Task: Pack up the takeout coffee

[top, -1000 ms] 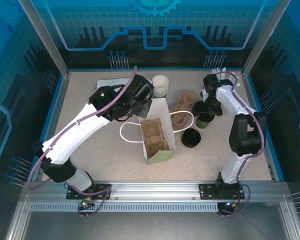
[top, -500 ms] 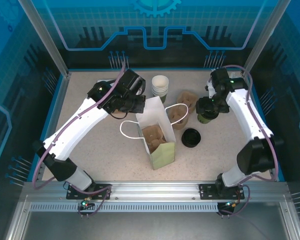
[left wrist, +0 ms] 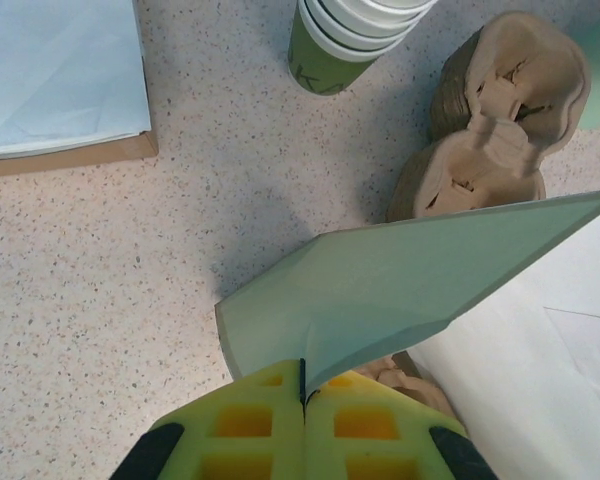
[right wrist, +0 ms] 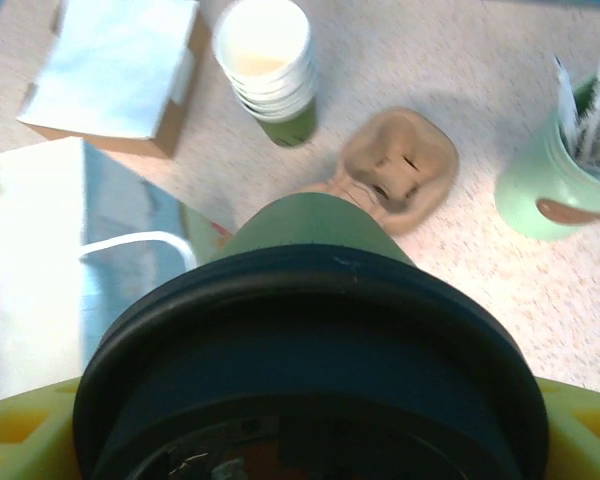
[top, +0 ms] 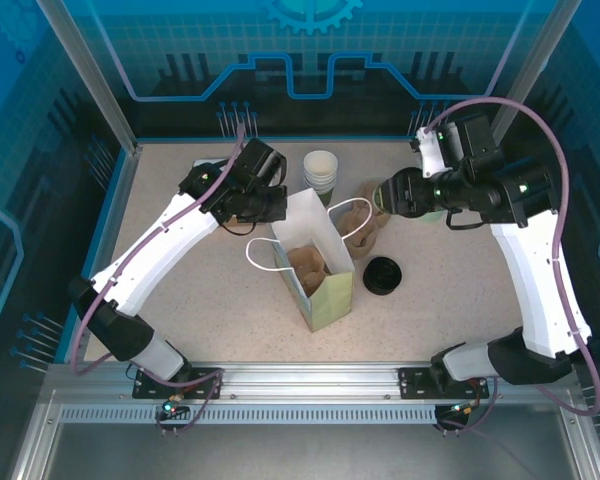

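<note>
The takeout coffee (right wrist: 310, 330), a cup with a green lower band and black lid, is held off the table and tipped on its side in my right gripper (right wrist: 310, 445), whose yellow fingers (right wrist: 15, 435) flank the lid. From above, the coffee (top: 393, 192) hangs right of the paper bag (top: 315, 260), with the right gripper (top: 408, 192) to its right. My left gripper (left wrist: 302, 385) is shut on the bag's pale green top edge (left wrist: 420, 270), holding the mouth open at the back left (top: 272, 207). A brown pulp tray (top: 305, 265) lies inside the bag.
A stack of white cups (top: 321, 170) stands behind the bag. More pulp trays (top: 360, 228) lie between the bag and the coffee. A loose black lid (top: 382, 275) rests to the bag's right. A pale green cup of straws (right wrist: 555, 180) and a napkin box (left wrist: 60, 80) sit farther back.
My right arm has lifted the coffee off the table, raised it and tipped it sideways toward the bag. My left gripper has moved a little lower.
</note>
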